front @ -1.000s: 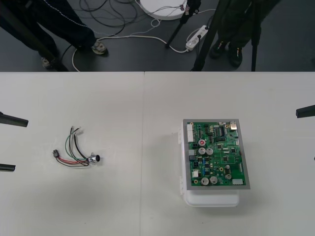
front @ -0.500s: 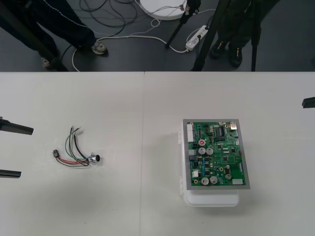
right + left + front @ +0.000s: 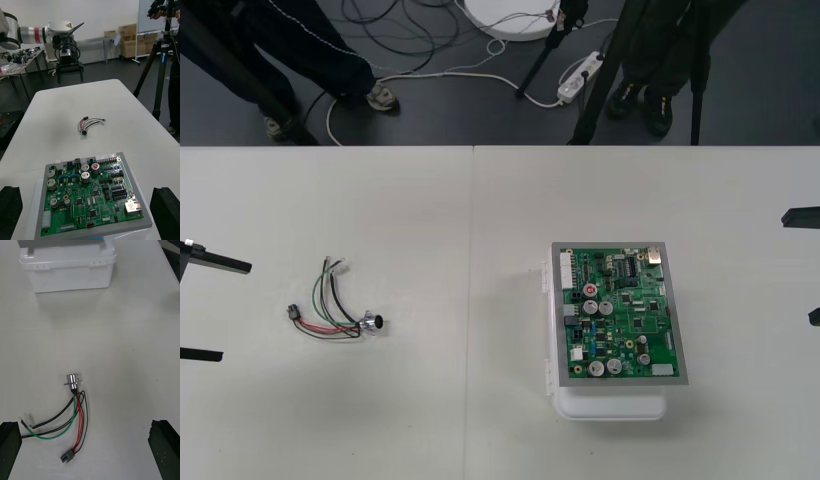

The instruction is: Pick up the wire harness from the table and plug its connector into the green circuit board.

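Wire harness (image 3: 335,310): loose on counter (image 3: 460,220), centre-left of frame. Green circuit board (image 3: 620,312): centre-right. Left gripper (image 3: 235,310), right gripper (image 3: 796,266): both released, at the frame's side edges.

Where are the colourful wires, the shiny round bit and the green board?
wire harness (image 3: 79,416), left wrist view, on its red wire.
round metal socket (image 3: 72,379), left wrist view, on its shiny top.
green circuit board (image 3: 620,315), front view, on its middle.

Silver left arm (image 3: 54,28), red ring (image 3: 37,34), black cables (image 3: 66,47), boxy black pincer (image 3: 70,77).
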